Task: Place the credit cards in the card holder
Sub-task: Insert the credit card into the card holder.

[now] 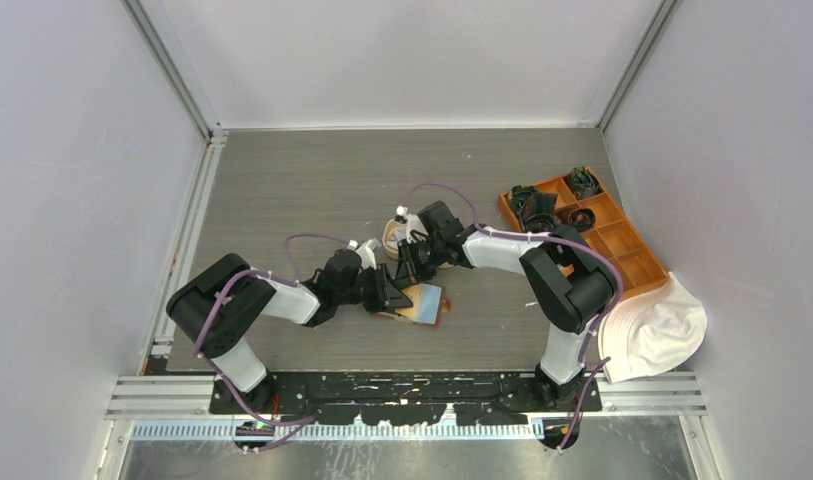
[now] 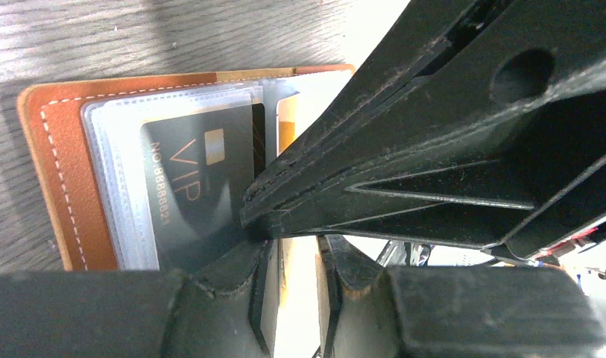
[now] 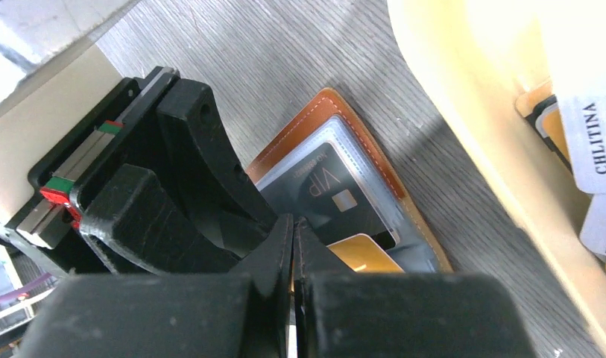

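Right wrist: right gripper (image 3: 294, 222) was clenched over card holder (image 3: 326, 101), gold card (image 3: 363, 255) just beyond tips, lengthwise into it; left gripper (image 2: 296, 253) state unclear.

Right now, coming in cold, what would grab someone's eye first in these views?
The left claw and the shut right claw meet tip to tip over the open brown card holder at the table's centre. A black VIP card already sits in its clear sleeve, with a gold card showing next to it. More cards lie in the cream tray, and an orange compartmented box stands at the right rear.
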